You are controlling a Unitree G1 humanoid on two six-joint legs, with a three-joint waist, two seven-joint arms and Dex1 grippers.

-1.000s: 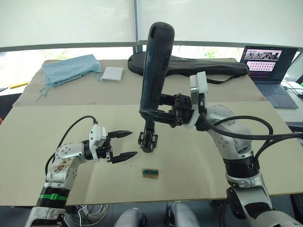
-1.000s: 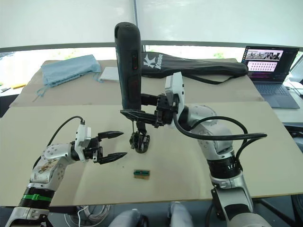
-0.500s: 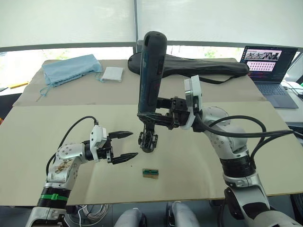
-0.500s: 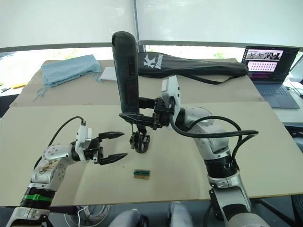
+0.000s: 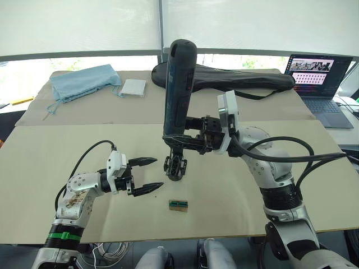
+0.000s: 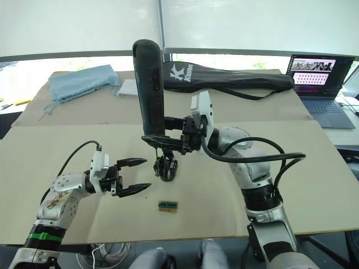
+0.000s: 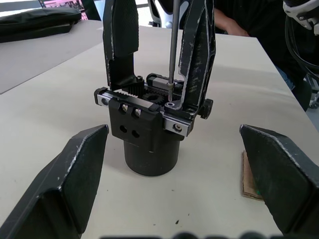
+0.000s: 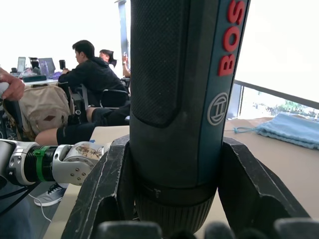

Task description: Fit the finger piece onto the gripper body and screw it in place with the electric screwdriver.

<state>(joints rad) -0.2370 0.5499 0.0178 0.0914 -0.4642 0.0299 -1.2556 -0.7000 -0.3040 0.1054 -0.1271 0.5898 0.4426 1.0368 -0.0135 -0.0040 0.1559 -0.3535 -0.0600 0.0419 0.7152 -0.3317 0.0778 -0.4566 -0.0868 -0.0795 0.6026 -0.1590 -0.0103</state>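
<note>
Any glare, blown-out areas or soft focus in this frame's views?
Left eye view: the windows behind the table are blown out white. Right wrist view: bright washed-out background, and the electric screwdriver looms close. Left wrist view: the gripper body is sharp, while the near black fingers look soft.

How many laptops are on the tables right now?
1 on these tables: an open laptop at the far right edge, beyond the black racket bag. More laptops sit on a desk in the room behind.
</note>
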